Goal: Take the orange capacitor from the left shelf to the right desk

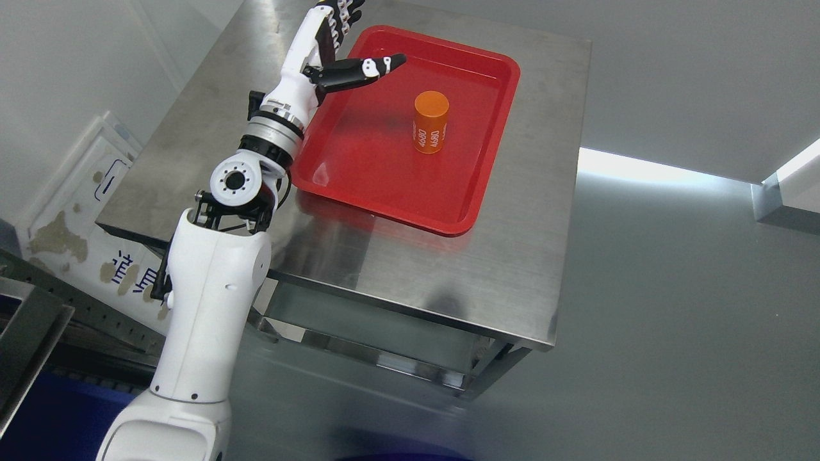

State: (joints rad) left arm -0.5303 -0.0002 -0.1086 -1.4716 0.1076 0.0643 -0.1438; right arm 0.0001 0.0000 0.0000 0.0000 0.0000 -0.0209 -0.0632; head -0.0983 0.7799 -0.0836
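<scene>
the steel desk (448, 269) lies under the left hand (330, 45). the red tray (359, 166) sits on it, its left rim just below that hand. the left hand hangs over the tray's upper left corner, fingers spread, thumb pointing right, holding nothing. the orange capacitor (430, 121) stands upright in the tray, right of the thumb and apart from it.
</scene>
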